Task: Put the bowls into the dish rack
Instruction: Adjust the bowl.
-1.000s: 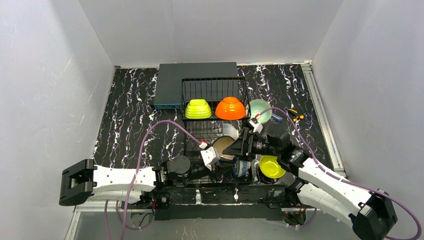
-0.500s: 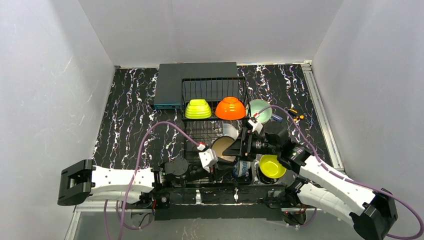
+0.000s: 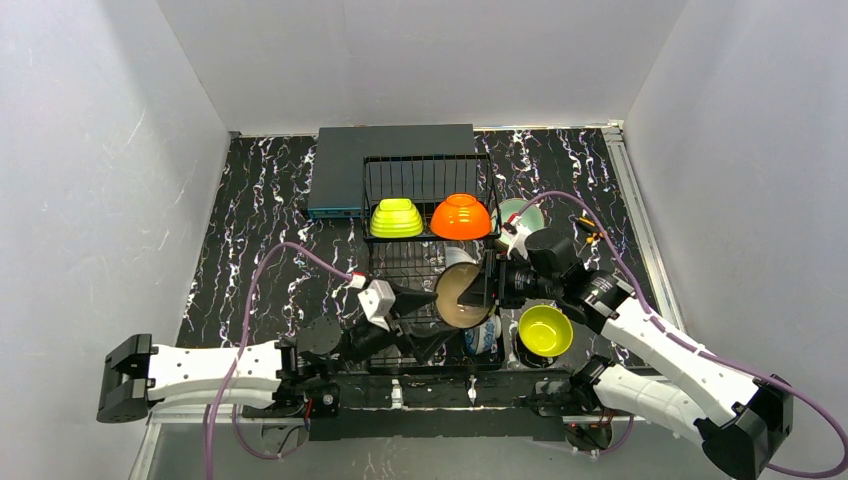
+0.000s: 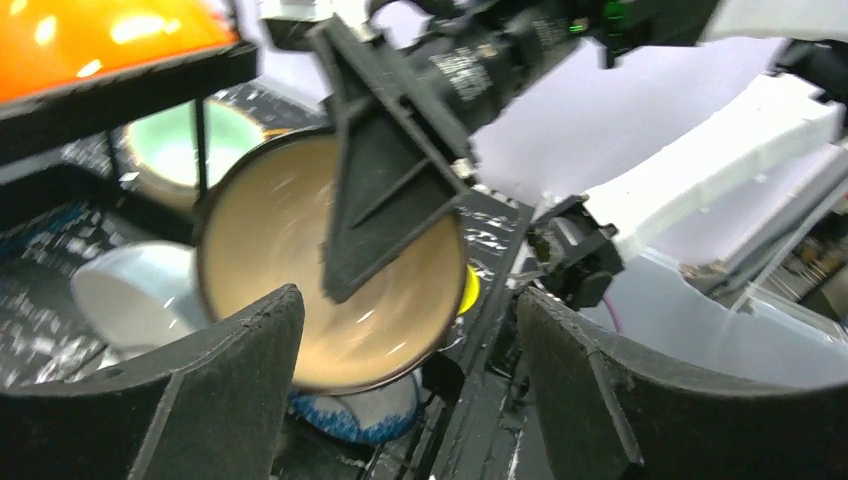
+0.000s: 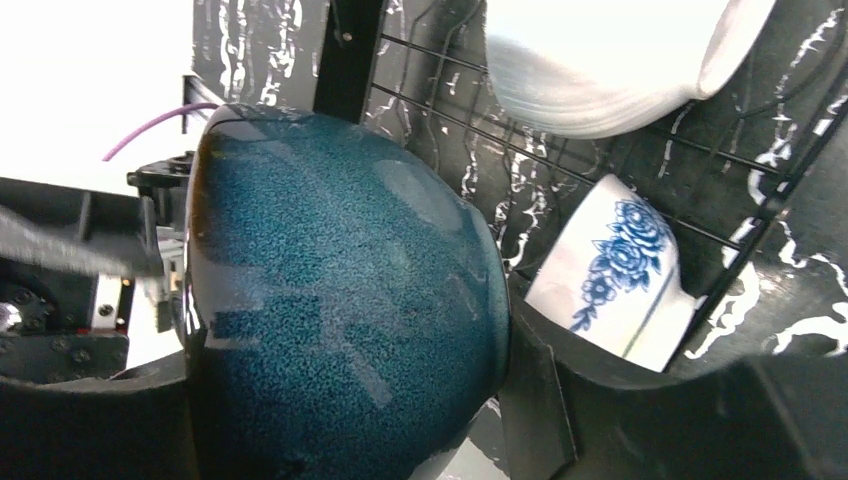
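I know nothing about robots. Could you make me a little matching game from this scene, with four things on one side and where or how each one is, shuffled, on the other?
Things:
1. orange bowl
2. yellow bowl
3. teal bowl
4. left pincer

Places or states:
A. open, holding nothing
B. on the dish rack, on its raised back tier
C. between the fingers of the right pincer
D. outside the rack, to its right

Pairs: 1-B, 2-D, 3-C, 4-A
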Controlling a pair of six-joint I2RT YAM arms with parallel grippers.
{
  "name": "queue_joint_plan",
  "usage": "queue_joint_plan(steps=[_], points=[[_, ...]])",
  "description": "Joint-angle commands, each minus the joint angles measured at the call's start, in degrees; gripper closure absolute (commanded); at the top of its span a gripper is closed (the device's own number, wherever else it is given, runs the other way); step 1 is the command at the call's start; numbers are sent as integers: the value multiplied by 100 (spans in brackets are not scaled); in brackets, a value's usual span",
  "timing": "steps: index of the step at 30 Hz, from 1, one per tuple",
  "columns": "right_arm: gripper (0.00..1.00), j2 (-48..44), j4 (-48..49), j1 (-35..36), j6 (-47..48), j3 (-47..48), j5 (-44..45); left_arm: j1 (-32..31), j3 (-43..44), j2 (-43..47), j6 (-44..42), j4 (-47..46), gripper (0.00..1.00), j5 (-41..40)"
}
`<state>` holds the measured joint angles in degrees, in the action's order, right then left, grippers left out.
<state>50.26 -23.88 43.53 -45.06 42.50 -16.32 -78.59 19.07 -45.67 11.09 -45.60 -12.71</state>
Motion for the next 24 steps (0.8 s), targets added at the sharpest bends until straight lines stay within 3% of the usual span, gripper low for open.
queue_joint_plan(steps=[1,5,8,18,24], points=[[99,5,20,-10,376,538,100,2,230,309,758,1240,23,-1467],[99,38,-36,-10,493,654,101,7,825,178,1616,2914,17,-2219],[99,45,13,-11,531,697,45,8,1164,-121,2027,3678,15,-2247],[99,15,224,-6,559,691,-187,77,1453,-879,2759,3682,35,-2030],[99,-34,297,-10,627,630,-275,525,1431,-1064,3233,3428,34,-1361]])
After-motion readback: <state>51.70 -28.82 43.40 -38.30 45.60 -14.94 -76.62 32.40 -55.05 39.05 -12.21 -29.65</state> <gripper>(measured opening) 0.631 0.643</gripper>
